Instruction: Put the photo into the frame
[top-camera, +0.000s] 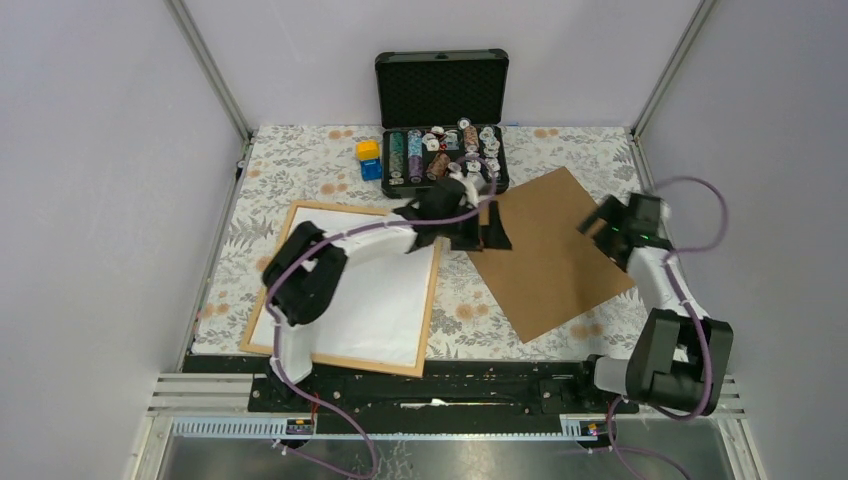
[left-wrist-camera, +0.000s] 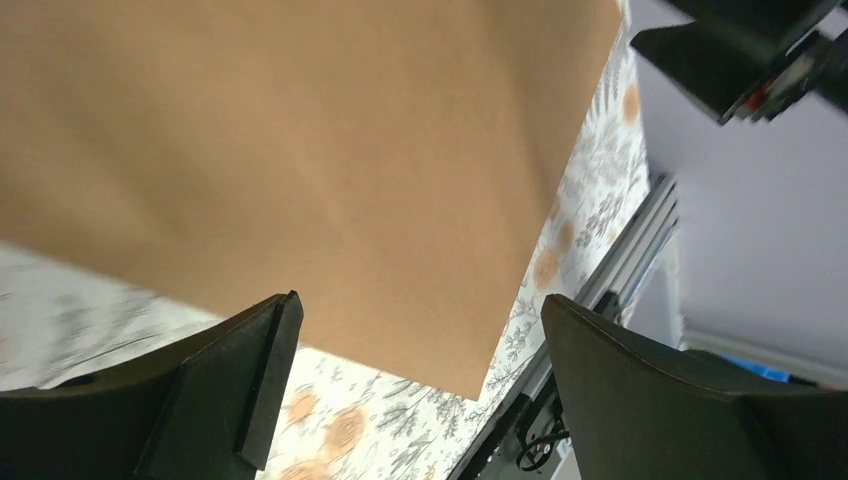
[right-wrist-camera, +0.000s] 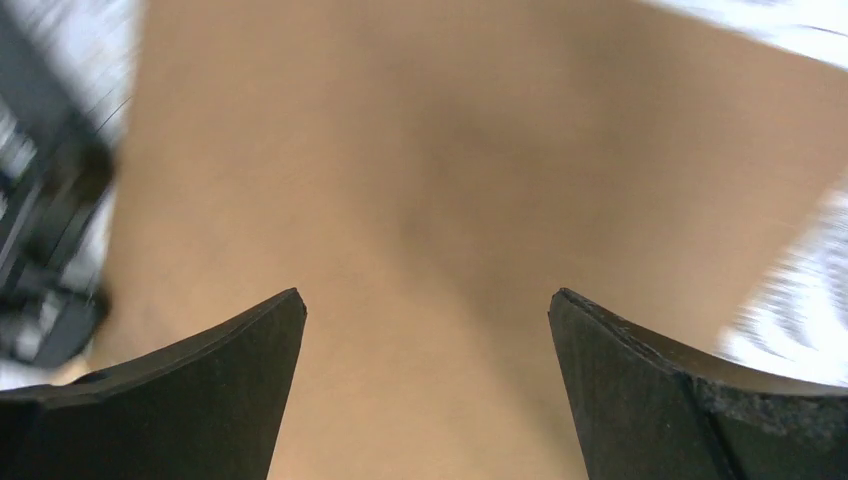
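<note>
Right end effector (right-wrist-camera: 425, 305) over brown board (right-wrist-camera: 450, 150)

A brown hardboard sheet (top-camera: 555, 255) lies flat and askew on the floral-patterned tabletop (top-camera: 470, 325), its far corner near an open black case (top-camera: 440, 88) holding rows of poker chips (top-camera: 415, 155); a yellow block (top-camera: 369, 150) and a blue block (top-camera: 371, 169) sit together just left of the case
</note>
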